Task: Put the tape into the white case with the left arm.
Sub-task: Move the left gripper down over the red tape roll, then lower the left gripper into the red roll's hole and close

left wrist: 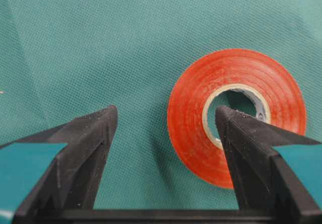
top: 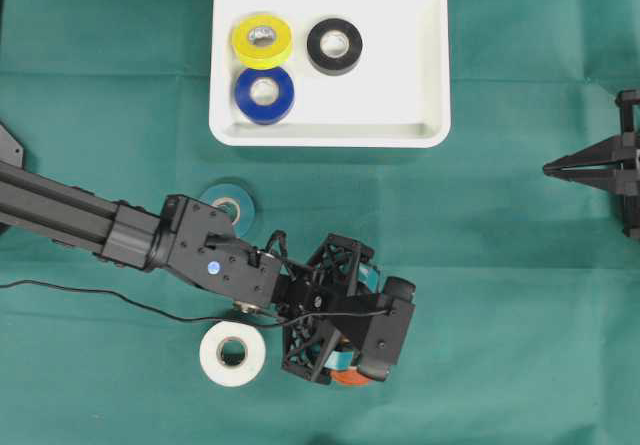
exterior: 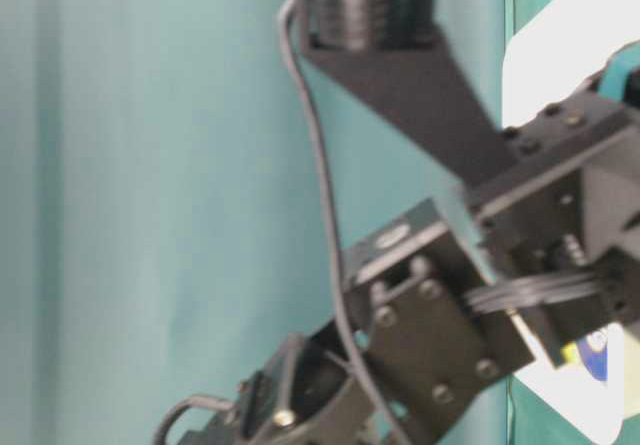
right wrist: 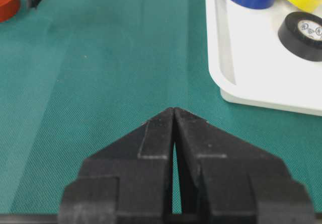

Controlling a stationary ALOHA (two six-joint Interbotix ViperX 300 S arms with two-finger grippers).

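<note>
The left gripper (left wrist: 166, 118) hangs low over the orange-red tape roll (left wrist: 236, 116) near the front edge of the bench (top: 500, 265); its jaws stand well apart and hold nothing; the roll lies flat on the green cloth, well apart from the white case (top: 430, 65).

In the left wrist view one finger (left wrist: 251, 148) sits over the roll's core hole, while the other finger (left wrist: 85, 148) stands off to the side on bare cloth; the roll is therefore off-centre between the jaws.

The likely fault from here is a poor bite; if the jaws close as they stand, the far finger would push the roll sideways before pinching its wall, and the roll could skid or tip; a finger coming down on the roll's face instead of into the hole would press it into the cloth and snag.

The white tape roll (top: 232, 354) and the teal tape roll (top: 229, 205) lie close beside the arm, so a sweep could knock either.

The case already holds a yellow roll (top: 262, 40), a blue roll (top: 265, 95) and a black roll (top: 335, 46); a careless drop might land on one and bounce out.

The right gripper (right wrist: 173, 113) is pressed closed and empty, well clear at the side.
</note>
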